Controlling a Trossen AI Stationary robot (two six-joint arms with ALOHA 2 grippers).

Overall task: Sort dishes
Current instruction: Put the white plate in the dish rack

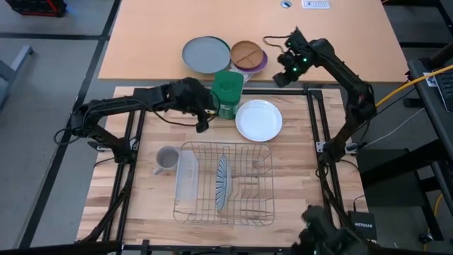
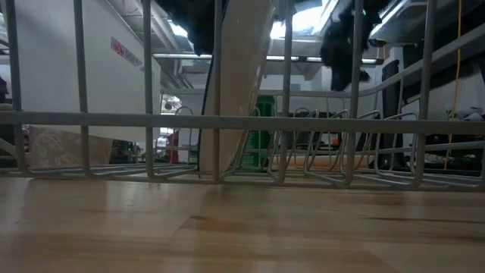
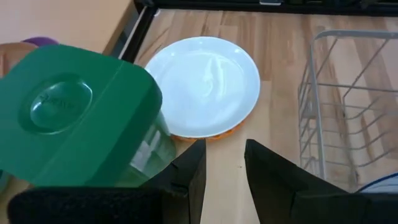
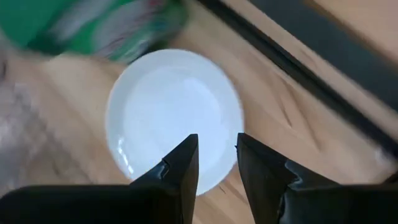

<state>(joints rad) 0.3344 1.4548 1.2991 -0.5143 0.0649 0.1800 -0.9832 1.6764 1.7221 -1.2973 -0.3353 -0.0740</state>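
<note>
From above, the white plate lies flat on the table, just beside a green container and near the wire dish rack. The striped plate stands on edge in that rack. The left wrist view catches something the top view doesn't: an orange rim peeking out from under the white plate, so the orange plate is stacked underneath it. The left gripper sits just beside the green container, fingers a little apart and holding nothing. The right gripper hangs over the far table edge near the grey plate and brown divided plate, fingers also slightly apart and empty, with the white plate showing past them in its own wrist view. The low view is mostly rack wires, with the striped plate only an upright pale shape and the arms cut off up top. A grey mug sits left of the rack
</note>
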